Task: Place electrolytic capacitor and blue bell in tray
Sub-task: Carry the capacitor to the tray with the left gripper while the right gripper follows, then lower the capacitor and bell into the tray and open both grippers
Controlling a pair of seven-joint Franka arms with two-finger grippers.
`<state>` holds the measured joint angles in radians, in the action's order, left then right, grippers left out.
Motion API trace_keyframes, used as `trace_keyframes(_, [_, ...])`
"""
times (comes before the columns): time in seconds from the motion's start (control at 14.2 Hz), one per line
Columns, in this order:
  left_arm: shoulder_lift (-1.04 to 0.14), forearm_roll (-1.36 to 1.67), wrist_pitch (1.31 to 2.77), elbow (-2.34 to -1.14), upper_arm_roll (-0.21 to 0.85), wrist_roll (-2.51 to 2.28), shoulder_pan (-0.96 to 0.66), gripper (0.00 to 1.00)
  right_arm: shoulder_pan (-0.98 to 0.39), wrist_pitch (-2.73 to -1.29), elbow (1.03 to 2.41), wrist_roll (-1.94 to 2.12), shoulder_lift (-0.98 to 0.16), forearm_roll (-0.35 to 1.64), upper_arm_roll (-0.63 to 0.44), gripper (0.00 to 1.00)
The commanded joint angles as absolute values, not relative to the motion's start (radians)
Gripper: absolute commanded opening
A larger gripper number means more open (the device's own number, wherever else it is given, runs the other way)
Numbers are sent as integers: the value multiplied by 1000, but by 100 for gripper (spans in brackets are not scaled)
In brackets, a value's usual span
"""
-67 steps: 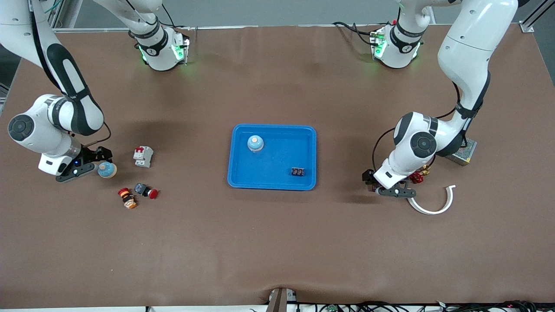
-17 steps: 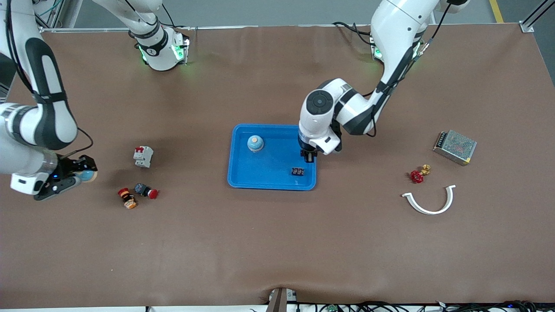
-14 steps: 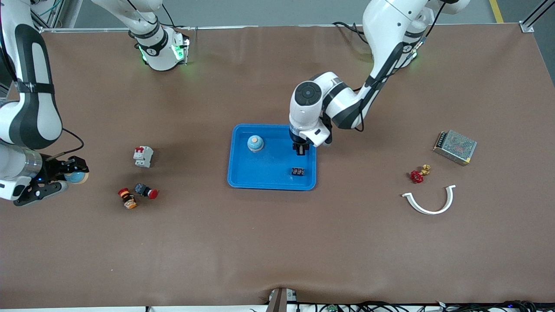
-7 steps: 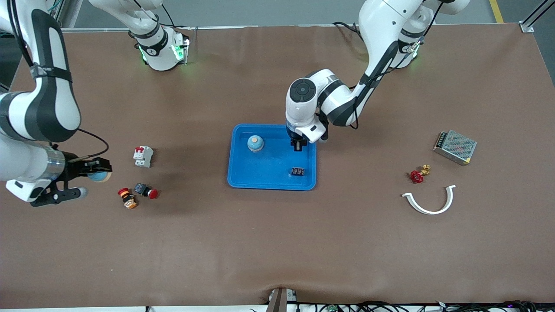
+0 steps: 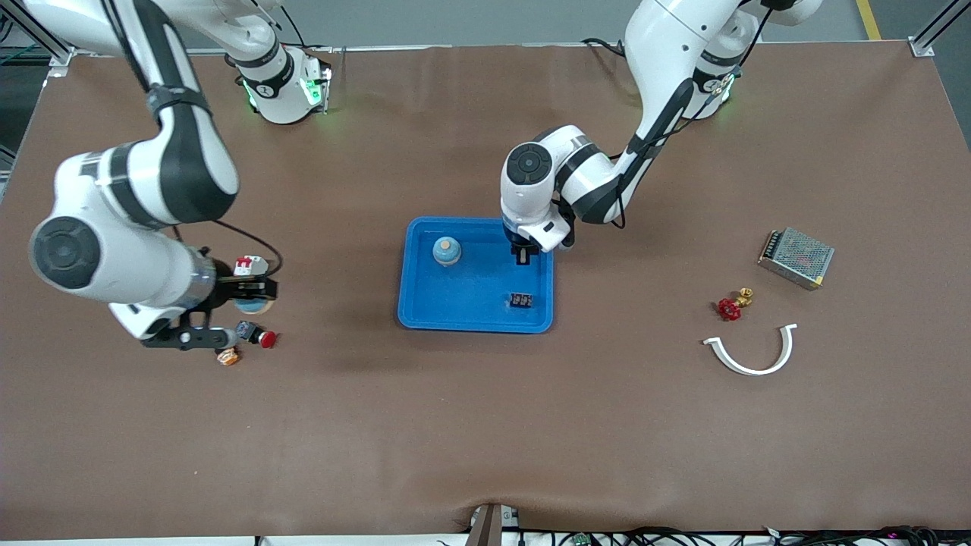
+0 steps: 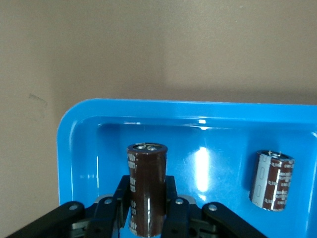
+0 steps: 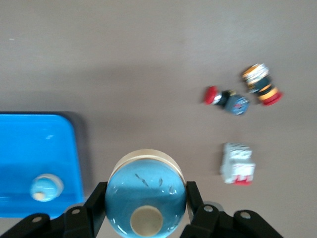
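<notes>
**Both grippers loaded, tray ahead**

Front view: the left gripper (image 5: 523, 256) hangs over the shallow bright-blue rectangular plastic tray (image 5: 425, 303) at mid-bench, above the tray corner toward the arms' bases and the left arm's end. The right gripper (image 5: 244, 296) is up over the bench toward the right arm's end, clamped on the round blue bell with a cream rim (image 5: 249, 304), above a white and red breaker block (image 5: 248, 265) and a red-capped push button (image 5: 256, 334). A second blue bell (image 5: 446, 251) and a small black component (image 5: 520, 300) already lie in the tray.

Left wrist view: the fingers pinch the dark brown cylindrical electrolytic capacitor (image 6: 147, 186) level by its body; another capacitor (image 6: 270, 180) lies on its side on the tray floor nearby. It looks light, rigid and smooth-sleeved, so a grip across the barrel suits it, though it could roll when released.

Right wrist view: the jaws hold the bell (image 7: 145, 200) across its widest part. Its glossy dome seems slippery and liable to roll.
</notes>
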<state>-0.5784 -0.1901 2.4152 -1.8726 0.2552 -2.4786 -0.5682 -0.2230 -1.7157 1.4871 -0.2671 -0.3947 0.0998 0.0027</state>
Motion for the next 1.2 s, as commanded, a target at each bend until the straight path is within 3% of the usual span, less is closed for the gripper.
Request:
trace_keyframes(0.0, [-577,-204,2434,-1876,248,-2482,-577,0,-262,-1745,1485,-372,-393,187,-9,39])
trace_keyframes(0.56, [-607,-239,2482,-1891,245,-2480,-571,0,-458,-1907,1500,-655,-440,179,-11,39])
trace_keyframes(1.13, [-621,-256,2494,-1893,245,-2480,-566,0,-558,-2064,1531,-801,-529,109,-12,39])
